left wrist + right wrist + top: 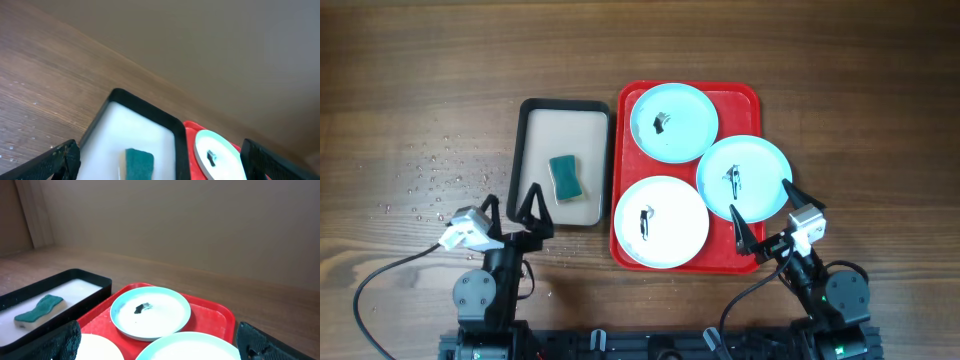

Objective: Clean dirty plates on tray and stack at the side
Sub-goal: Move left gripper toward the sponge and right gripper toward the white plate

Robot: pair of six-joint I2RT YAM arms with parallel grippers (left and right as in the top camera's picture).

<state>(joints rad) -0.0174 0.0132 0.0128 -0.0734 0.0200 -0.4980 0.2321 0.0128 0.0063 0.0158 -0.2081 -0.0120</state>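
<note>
Three pale blue-white plates lie on the red tray (745, 95): a far plate (673, 121), a right plate (744, 177) and a near plate (662, 221), each with a dark smear at its centre. My left gripper (511, 213) is open and empty at the near end of the black tray. My right gripper (767, 218) is open and empty over the red tray's near right corner. The far plate also shows in the right wrist view (150, 312) and in the left wrist view (217, 159).
A black-rimmed tray (532, 110) with a pale inside lies left of the red tray and holds a green sponge (565, 177). Water droplets (440, 165) speckle the wooden table to its left.
</note>
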